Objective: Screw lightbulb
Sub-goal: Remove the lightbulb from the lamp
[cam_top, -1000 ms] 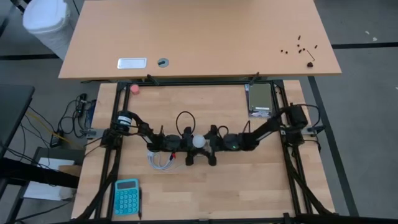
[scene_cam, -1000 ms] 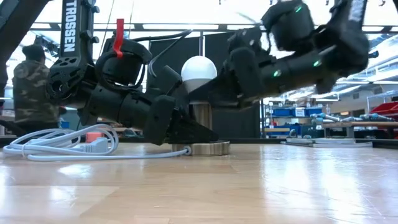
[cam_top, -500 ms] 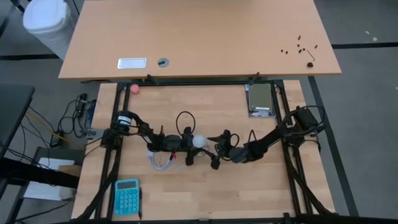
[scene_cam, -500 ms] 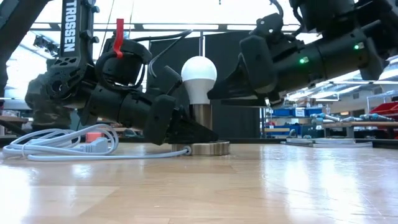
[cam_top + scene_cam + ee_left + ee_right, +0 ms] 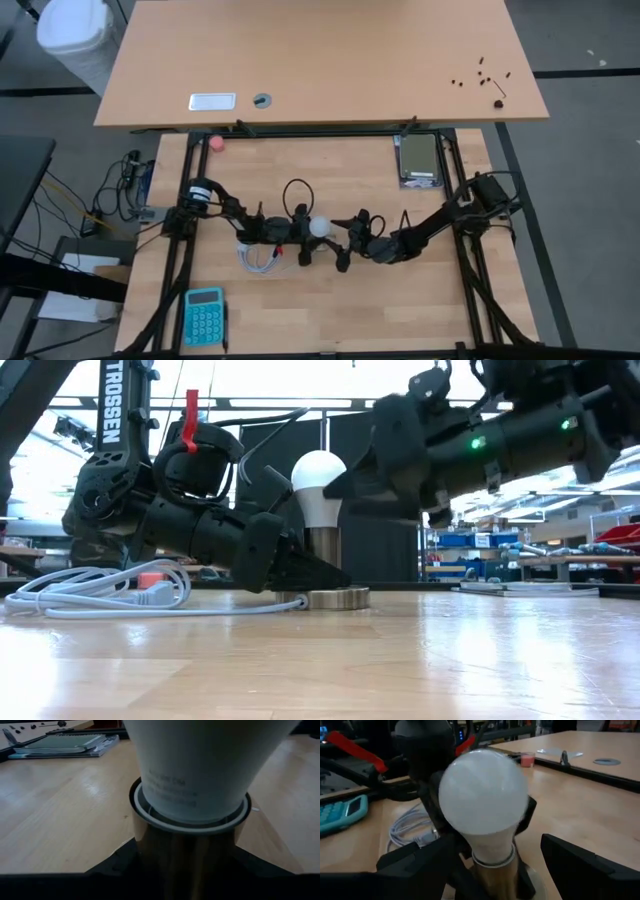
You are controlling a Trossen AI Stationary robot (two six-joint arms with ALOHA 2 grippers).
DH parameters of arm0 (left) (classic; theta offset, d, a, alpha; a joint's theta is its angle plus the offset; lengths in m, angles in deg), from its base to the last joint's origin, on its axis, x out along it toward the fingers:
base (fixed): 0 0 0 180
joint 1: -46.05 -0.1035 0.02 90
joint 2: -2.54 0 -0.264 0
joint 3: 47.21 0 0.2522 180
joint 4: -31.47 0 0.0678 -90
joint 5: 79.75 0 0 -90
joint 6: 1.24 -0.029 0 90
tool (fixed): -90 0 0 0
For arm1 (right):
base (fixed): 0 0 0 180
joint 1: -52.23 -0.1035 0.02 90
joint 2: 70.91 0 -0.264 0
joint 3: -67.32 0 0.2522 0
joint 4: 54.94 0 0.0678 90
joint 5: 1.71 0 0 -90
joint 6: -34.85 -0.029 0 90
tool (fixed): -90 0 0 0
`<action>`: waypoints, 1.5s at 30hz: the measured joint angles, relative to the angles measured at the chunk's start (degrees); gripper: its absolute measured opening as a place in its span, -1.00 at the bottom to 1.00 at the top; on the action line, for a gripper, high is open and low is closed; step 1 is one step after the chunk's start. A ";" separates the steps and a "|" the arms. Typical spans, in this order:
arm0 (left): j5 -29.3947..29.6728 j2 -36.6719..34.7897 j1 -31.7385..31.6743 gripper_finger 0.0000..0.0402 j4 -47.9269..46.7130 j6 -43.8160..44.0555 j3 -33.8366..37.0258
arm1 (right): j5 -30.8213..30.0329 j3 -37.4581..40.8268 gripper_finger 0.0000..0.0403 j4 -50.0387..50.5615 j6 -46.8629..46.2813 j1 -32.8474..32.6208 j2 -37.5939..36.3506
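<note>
Lightbulb (image 5: pixel 319 485) upright in socket (image 5: pixel 322 565), open right hand (image 5: pixel 345 240) just beside.

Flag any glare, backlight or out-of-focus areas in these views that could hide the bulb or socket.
Low view: bright windows behind leave both arms in silhouette; the lightbulb still reads clearly.
Left wrist view: bulb fills the picture, close and soft, its printed text blurred.
Right wrist view: the calculator and background are soft.
High view: evenly lit.

Robotics lab: framed test table (image 5: pixel 430 290), equipment shelves (image 5: pixel 470 540) behind.
</note>
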 joint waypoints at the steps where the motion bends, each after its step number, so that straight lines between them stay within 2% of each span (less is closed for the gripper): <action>1: 0.10 0.00 0.00 -0.06 0.00 0.00 0.00 | -0.15 -0.61 0.53 -0.53 0.50 0.00 0.98; 6: 0.17 0.00 0.00 -0.06 -0.04 0.06 0.01 | -0.55 -3.15 0.53 -7.04 3.45 -0.07 8.25; 10: 0.19 0.00 0.00 -0.06 -0.08 0.18 0.00 | -4.19 -5.38 0.53 -14.08 9.05 -0.35 11.83; 16: 0.30 0.00 -0.02 -0.06 -0.13 0.48 -0.03 | -9.29 -7.30 0.53 -12.65 10.99 -0.70 11.87; 22: 0.86 0.00 -0.02 -0.06 -0.15 0.66 -0.04 | -9.84 -7.65 0.52 -12.29 9.41 0.29 11.85; 27: 1.69 0.00 -0.07 -0.06 -0.15 0.76 -0.13 | -8.79 -7.69 0.33 -9.27 5.13 1.39 11.85; 33: 1.92 0.00 -0.07 -0.06 -0.11 0.74 -0.09 | -8.67 -9.12 0.05 -8.11 7.59 1.51 11.85; 45: 2.38 0.00 -0.07 -0.06 -0.11 0.74 -0.09 | -7.34 -7.74 -0.21 -9.08 8.13 1.96 11.85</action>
